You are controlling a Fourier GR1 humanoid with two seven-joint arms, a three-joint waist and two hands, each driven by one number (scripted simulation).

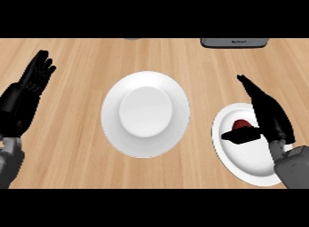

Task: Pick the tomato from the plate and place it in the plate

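The tomato point(242, 123) lies in the smaller white plate point(239, 162) at the right, partly hidden. The right hand point(270, 116) is over this plate, fingers straight, thumb across the lower part of the tomato, not closed around it. The big plate point(145, 114) in the middle holds nothing. The left hand point(25, 94) rests open at the left edge.

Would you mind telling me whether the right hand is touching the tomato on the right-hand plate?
Cannot tell. In the head view the right hand overlaps the tomato, its thumb lying across the tomato, but from above no contact or gap shows plainly.
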